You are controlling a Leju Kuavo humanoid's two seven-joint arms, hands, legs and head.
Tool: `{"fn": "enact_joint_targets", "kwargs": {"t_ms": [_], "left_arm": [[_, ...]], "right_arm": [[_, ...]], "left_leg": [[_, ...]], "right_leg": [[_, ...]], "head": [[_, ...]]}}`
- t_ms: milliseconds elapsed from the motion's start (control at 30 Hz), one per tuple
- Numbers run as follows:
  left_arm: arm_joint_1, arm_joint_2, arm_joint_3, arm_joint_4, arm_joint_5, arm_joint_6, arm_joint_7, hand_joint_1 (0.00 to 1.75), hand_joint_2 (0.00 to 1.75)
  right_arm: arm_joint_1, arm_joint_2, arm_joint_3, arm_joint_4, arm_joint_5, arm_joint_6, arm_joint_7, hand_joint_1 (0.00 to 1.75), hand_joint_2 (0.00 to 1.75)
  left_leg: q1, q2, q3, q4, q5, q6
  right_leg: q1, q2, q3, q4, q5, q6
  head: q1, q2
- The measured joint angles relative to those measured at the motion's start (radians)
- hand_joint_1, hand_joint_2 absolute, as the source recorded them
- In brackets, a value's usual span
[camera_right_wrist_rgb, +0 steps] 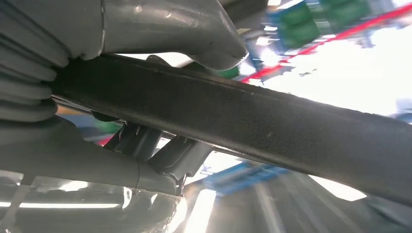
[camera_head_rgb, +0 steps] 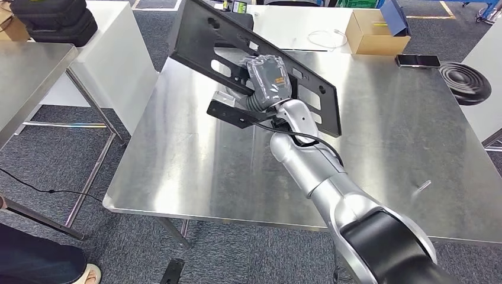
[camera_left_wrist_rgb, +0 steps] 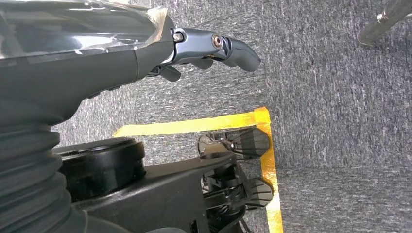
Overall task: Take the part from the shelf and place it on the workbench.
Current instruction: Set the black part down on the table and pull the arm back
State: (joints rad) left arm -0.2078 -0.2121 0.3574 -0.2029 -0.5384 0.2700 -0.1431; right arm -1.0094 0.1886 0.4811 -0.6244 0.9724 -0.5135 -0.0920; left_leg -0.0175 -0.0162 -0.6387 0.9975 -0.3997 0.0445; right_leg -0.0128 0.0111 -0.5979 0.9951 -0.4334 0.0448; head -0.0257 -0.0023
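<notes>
The part is a long flat black panel (camera_head_rgb: 204,35) with several cut-outs. It hangs tilted above the steel workbench (camera_head_rgb: 177,165), its far end raised toward the back left. My right hand (camera_head_rgb: 269,80) grips it near its middle. In the right wrist view the panel's dark edge (camera_right_wrist_rgb: 272,126) runs across between my thumb (camera_right_wrist_rgb: 184,24) and the fingers (camera_right_wrist_rgb: 160,150) below it. My left hand (camera_left_wrist_rgb: 214,46) hangs over grey carpet, its fingers open and holding nothing.
A cardboard box (camera_head_rgb: 373,32), a phone (camera_head_rgb: 418,60) and a black round disc (camera_head_rgb: 465,81) lie along the bench's far right. A second steel table (camera_head_rgb: 29,77) stands at left with black cases (camera_head_rgb: 53,21). A person's foot (camera_head_rgb: 89,273) is at bottom left.
</notes>
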Motion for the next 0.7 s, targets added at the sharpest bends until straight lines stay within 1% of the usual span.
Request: {"fn": "enact_joint_targets", "kwargs": {"t_ms": [100,200,267,400,533,633,700], "left_arm": [[-0.002,-0.003,-0.006,0.0,-0.01,-0.001,0.006,0.0,1.75],[-0.003,-0.004,-0.013,0.0,-0.016,-0.003,0.01,0.0,1.75],[-0.004,-0.004,-0.016,0.0,-0.017,-0.003,0.011,0.0,1.75],[-0.008,-0.004,-0.017,0.0,-0.017,-0.003,0.006,0.0,1.75],[-0.008,-0.004,-0.015,0.0,-0.007,-0.003,-0.009,0.0,1.75],[-0.006,-0.002,-0.012,0.0,0.0,-0.003,-0.016,0.0,1.75],[-0.005,0.0,-0.011,0.0,0.002,-0.003,-0.018,0.0,1.75]], "right_arm": [[-0.038,-0.021,-0.019,0.078,0.022,-0.019,0.06,1.75,1.75],[-0.077,-0.056,-0.04,0.149,0.051,-0.025,0.086,1.75,1.75],[-0.092,-0.069,-0.048,0.178,0.067,-0.027,0.101,1.75,1.75],[-0.107,-0.1,-0.066,0.222,0.09,-0.034,0.16,1.75,1.75],[-0.115,-0.156,-0.106,0.258,0.09,-0.035,0.2,1.75,1.75],[-0.116,-0.204,-0.133,0.283,0.09,-0.035,0.21,1.75,1.75],[-0.116,-0.225,-0.146,0.296,0.09,-0.035,0.211,1.75,1.75]], "left_leg": [[-0.001,0.0,-0.001,0.002,0.0,0.001],[-0.002,-0.001,-0.002,0.003,-0.001,0.002],[-0.003,0.0,-0.002,0.004,-0.002,0.003],[-0.003,0.0,-0.002,0.004,-0.002,0.003],[-0.003,-0.003,-0.002,0.004,-0.002,0.004],[-0.004,-0.003,-0.003,0.004,-0.002,0.004],[-0.005,-0.001,-0.003,0.004,-0.002,0.005]], "right_leg": [[-0.001,0.0,0.0,0.0,0.0,0.0],[-0.002,0.0,0.001,0.0,0.0,0.001],[-0.003,0.001,0.0,0.0,0.001,0.001],[-0.003,0.0,0.0,-0.001,0.001,0.001],[-0.003,-0.002,0.001,-0.001,0.001,0.001],[-0.003,-0.002,0.001,-0.001,0.001,0.001],[-0.003,0.0,0.0,-0.001,0.001,0.002]], "head": [[0.0,0.0],[0.0,0.0],[0.0,0.0],[0.0,0.0],[0.0,0.0],[0.0,0.0],[0.0,0.0]]}}
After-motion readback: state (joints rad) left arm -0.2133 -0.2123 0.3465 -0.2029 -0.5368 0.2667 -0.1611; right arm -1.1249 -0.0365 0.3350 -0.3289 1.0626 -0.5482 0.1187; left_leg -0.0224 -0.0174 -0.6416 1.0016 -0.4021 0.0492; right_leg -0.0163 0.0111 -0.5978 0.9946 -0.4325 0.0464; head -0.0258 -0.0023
